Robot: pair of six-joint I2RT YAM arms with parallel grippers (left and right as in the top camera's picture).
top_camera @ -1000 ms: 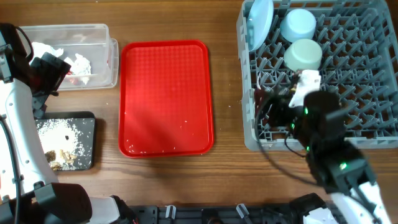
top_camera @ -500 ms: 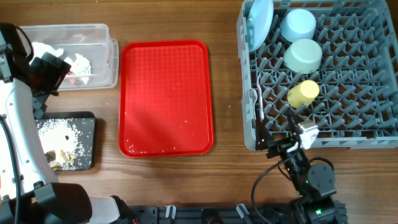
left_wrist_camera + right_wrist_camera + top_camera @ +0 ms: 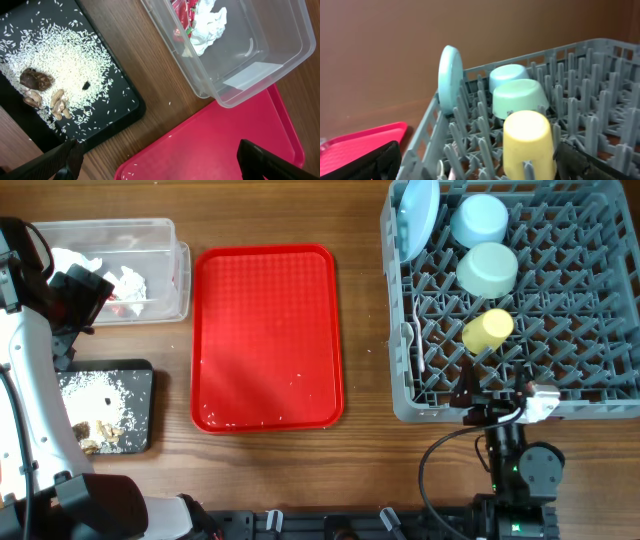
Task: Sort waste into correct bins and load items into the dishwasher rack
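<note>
Withdrawn over the last second from above the dishwasher rack (image 3: 600, 402) to over its near edge, by the near right edge of the table (image 3: 360, 300): right gripper (image 3: 492, 406). Left lying among the pegs in the rack's near-left part, and hidden under the arm a second ago: small yellow cup (image 3: 488, 330). Otherwise unchanged.

Overhead. Racked at the far-left corner: pale blue plate (image 3: 418, 218) on edge, light blue bowl (image 3: 479, 219) beside it, mint-green bowl (image 3: 487, 268) between that and the cup. Along the rack's left wall, a white utensil (image 3: 417, 348). Mid-table, red serving tray (image 3: 265, 330), bare but for specks. At the far left corner, clear tub (image 3: 165, 228) with crumpled napkins (image 3: 128, 280). At the near left edge, black tray (image 3: 140, 380) with food scraps (image 3: 95, 435). Poised over the tub's near left end: left gripper (image 3: 80, 295).

Left wrist. Fingers (image 3: 55, 162) spread wide, nothing between. Below: rice grains (image 3: 55, 55) and brown scraps in the black tray, napkin and red snack wrapper (image 3: 181, 12) in the tub.

Right wrist. Fingers (image 3: 385, 160) parted, empty. Cup nearest, bowls and plate behind.

Judged: loading just finished, sorting seemingly done. Next: confirm fork and spoon both racked (cannot tell from here), then park both arms.
</note>
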